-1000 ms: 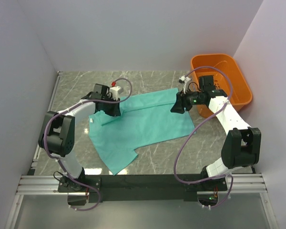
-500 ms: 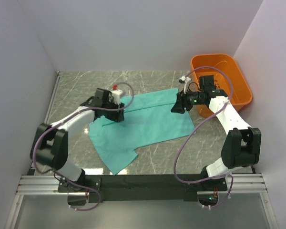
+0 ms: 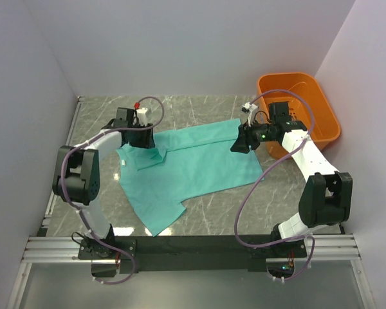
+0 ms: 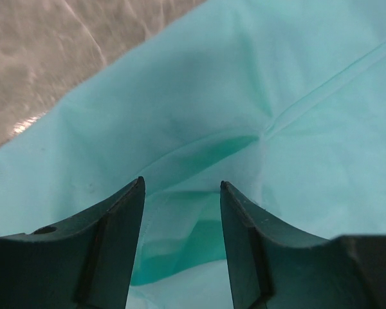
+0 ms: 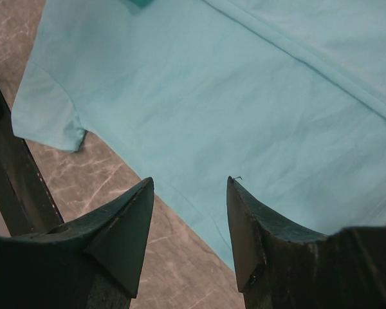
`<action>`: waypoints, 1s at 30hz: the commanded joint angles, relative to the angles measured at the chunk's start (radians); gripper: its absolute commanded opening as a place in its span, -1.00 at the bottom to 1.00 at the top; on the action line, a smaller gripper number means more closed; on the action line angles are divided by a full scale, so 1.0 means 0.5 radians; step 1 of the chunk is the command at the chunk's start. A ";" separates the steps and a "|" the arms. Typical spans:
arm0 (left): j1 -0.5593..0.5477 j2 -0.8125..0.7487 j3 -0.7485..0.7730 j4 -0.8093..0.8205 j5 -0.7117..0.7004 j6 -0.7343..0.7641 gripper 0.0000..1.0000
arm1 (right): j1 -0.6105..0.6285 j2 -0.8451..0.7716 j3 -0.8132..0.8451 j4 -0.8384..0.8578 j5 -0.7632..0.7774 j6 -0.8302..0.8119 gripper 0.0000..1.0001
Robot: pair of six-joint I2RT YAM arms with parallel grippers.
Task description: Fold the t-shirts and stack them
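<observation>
T-shirt (image 3: 186, 167), plain teal, lies spread out on the grey marble-patterned desk (image 3: 199, 109), taking up most of its middle. It is flat for the most part, with one short sleeve pointing toward the near edge of the desk and a strip of cloth doubled over along its far left corner. An orange plastic basket (image 3: 296, 87) stands just past the t-shirt's far right corner, against the wall.

Both arms reach in over the t-shirt from opposite ends. The left arm (image 3: 83, 170) bends round to the t-shirt's far left corner, and the right arm (image 3: 312, 161) stretches across to its far right corner, between the t-shirt and the basket.

The left fingers (image 3: 149, 143) are parted to about half their spread, and nothing sits between them. In the left wrist view these fingers (image 4: 132, 206) hang close above the t-shirt (image 4: 244, 77), right over a soft crease where a darker fold of cloth tucks under a seam line. Whether the tips brush the cloth cannot be told.

The right fingers (image 3: 238, 145) are likewise released, spread to a similar gap and holding nothing. In the right wrist view they (image 5: 141, 199) hang well above the t-shirt (image 5: 244, 84), over its edge where cloth gives way to bare desk, with a sleeve off to one side.
</observation>
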 commanded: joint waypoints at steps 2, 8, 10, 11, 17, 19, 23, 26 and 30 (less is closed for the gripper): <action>0.015 0.009 0.089 -0.040 0.168 0.176 0.11 | -0.016 0.000 0.023 -0.015 -0.032 0.003 0.12; 0.052 -0.021 0.021 -0.034 0.198 0.235 0.09 | -0.016 0.013 0.026 -0.018 -0.032 0.000 0.12; 0.092 -0.058 -0.003 -0.021 0.238 0.235 0.08 | -0.016 0.019 0.026 -0.018 -0.029 0.000 0.12; 0.104 -0.095 -0.015 -0.015 0.272 0.235 0.08 | -0.016 0.019 0.026 -0.018 -0.029 0.003 0.12; 0.209 -0.166 -0.049 -0.083 0.330 0.354 0.08 | -0.016 0.019 0.023 -0.015 -0.029 0.006 0.12; 0.221 -0.166 -0.058 -0.092 0.437 0.415 0.09 | -0.016 0.025 0.026 -0.024 -0.038 0.003 0.12; 0.221 -0.077 -0.006 -0.150 0.539 0.471 0.08 | -0.019 0.031 0.029 -0.033 -0.044 0.000 0.12; 0.218 0.000 0.036 -0.184 0.576 0.489 0.05 | -0.019 0.034 0.032 -0.033 -0.053 -0.003 0.12; 0.203 0.067 0.058 -0.178 0.560 0.486 0.03 | -0.028 0.046 0.042 -0.055 -0.078 -0.015 0.12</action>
